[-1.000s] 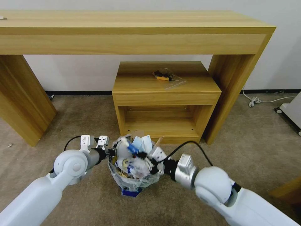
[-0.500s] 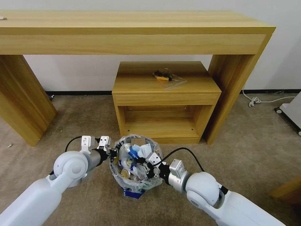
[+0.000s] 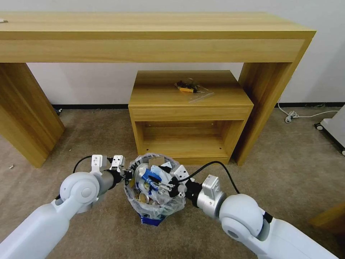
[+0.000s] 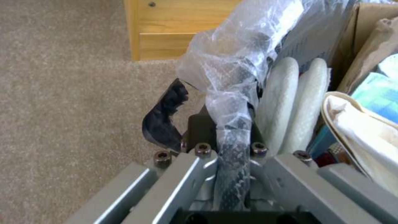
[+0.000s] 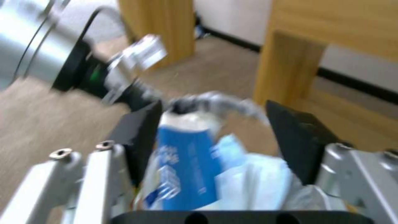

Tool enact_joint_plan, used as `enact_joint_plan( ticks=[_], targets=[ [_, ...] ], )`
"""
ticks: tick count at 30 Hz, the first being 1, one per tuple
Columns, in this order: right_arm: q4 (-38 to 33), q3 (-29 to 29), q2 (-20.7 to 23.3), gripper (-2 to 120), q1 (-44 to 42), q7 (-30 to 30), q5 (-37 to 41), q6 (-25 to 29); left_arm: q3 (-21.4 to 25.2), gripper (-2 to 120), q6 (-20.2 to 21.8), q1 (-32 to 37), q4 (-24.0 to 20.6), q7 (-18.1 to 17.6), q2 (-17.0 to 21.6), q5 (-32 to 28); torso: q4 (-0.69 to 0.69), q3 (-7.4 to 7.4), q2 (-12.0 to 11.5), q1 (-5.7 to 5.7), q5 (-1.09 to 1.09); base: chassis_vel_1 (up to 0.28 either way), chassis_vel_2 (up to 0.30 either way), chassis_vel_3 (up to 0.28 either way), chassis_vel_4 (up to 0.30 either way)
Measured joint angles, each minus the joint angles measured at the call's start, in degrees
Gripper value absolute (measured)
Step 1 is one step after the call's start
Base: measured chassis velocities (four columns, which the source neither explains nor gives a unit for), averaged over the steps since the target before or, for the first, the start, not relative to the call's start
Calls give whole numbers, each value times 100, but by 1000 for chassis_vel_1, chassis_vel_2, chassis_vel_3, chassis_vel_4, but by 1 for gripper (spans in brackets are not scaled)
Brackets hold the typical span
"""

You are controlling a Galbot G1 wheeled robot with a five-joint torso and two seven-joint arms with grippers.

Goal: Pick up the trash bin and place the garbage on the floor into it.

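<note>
The head camera looks forward and down on the small round dark trash bin lined with crinkly clear plastic (image 3: 154, 201). Both wrist cameras sit very close to that bin (image 4: 232, 93) (image 5: 215, 102), facing it from opposite sides.

We see our right gripper (image 5: 211, 137) with its dark fingers (image 5: 296, 140) spread wide over the trash bin (image 5: 215, 101). A blue-white packet (image 5: 186, 168) stands between them beside pale-blue tissue (image 5: 253, 183). Beyond, blurred, is probably the left gripper (image 5: 136, 62).
</note>
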State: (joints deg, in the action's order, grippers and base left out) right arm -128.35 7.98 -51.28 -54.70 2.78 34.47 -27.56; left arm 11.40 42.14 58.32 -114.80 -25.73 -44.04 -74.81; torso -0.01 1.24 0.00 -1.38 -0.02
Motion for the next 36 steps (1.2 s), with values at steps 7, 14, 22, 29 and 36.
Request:
enact_joint_plan(
  ticks=[7,14,22,29,36],
  targets=[
    [-178,-948,6,95,-196,505,272,-3,215,0,0,147,-1,-152,20,-61,0,0,0,0,0,0,0,0,0],
    [218,-1996,-267,100,-778,627,-17,291,423,0,-1,272,-79,-294,64,-151,1,0,0,0,1,0,0,0,0],
    [291,-3522,-508,100,-2198,460,-425,797,683,0,-1,532,-153,-326,65,-79,-1,0,0,0,0,0,0,0,0],
    [-42,-4266,-795,100,-3316,303,-744,1269,805,0,-1,605,-169,-331,-16,-82,-1,-1,1,0,0,0,0,0,0],
    [-310,-4525,-1250,100,-3849,254,-1017,1492,1166,0,-1,853,143,-325,-418,508,0,-1,0,0,-1,0,0,0,0]
  ],
)
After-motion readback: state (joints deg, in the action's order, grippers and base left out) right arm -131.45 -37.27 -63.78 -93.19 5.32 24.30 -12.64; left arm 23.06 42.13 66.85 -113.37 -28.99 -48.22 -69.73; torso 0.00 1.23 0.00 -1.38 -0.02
